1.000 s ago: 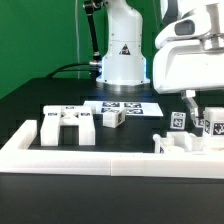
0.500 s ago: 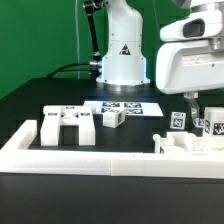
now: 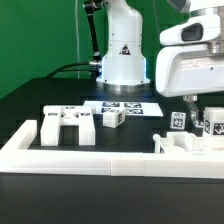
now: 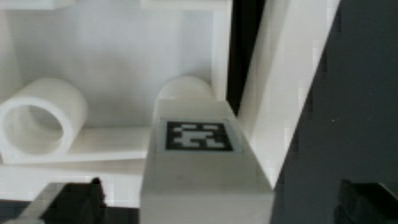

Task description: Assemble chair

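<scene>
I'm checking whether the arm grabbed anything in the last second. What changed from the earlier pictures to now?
The gripper turned slightly in place, above the tagged chair pieces; its jaws stayed open, nothing taken or let go. The bracket-like piece, small tagged block and marker board lie as before.

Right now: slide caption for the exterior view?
Open two-finger gripper hangs above small tagged white plastic chair pieces; a blocky white bracket piece sits at the exterior view's left.
</scene>
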Available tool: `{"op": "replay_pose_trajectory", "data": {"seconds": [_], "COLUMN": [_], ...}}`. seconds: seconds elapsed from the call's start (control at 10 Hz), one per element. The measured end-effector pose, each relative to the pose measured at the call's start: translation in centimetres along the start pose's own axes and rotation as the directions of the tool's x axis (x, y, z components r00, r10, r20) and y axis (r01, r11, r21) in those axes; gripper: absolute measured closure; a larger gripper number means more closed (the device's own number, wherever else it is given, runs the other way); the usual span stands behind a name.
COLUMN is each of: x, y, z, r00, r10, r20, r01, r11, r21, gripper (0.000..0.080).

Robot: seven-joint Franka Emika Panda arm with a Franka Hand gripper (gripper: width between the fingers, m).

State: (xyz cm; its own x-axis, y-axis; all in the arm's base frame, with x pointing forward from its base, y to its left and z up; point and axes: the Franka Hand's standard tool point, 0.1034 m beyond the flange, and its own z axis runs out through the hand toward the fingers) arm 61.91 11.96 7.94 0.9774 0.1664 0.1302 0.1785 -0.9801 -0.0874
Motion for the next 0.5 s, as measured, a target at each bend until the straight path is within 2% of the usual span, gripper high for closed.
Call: {"op": "replay_pose_trajectory", "data": {"seconds": [0.2, 0.3, 0.4, 0.5], "x": [-0.03, -0.03, -0.04, -0.04], "y": [0.08, 0.09, 0.09, 0.09], "z": [0.05, 0.05, 0.06, 0.06], "r00": [1.0, 1.0, 1.0, 1.0], "r10": [-0.003, -0.002, -0.002, -0.002], "r20": [0.001, 0.001, 0.001, 0.001], "r01": [0.003, 0.002, 0.002, 0.002], "r11": [1.0, 1.0, 1.0, 1.0], "r21": [0.0, 0.0, 0.0, 0.0], "gripper": [0.0414, 0.0414, 0.0509, 0.0509]}}
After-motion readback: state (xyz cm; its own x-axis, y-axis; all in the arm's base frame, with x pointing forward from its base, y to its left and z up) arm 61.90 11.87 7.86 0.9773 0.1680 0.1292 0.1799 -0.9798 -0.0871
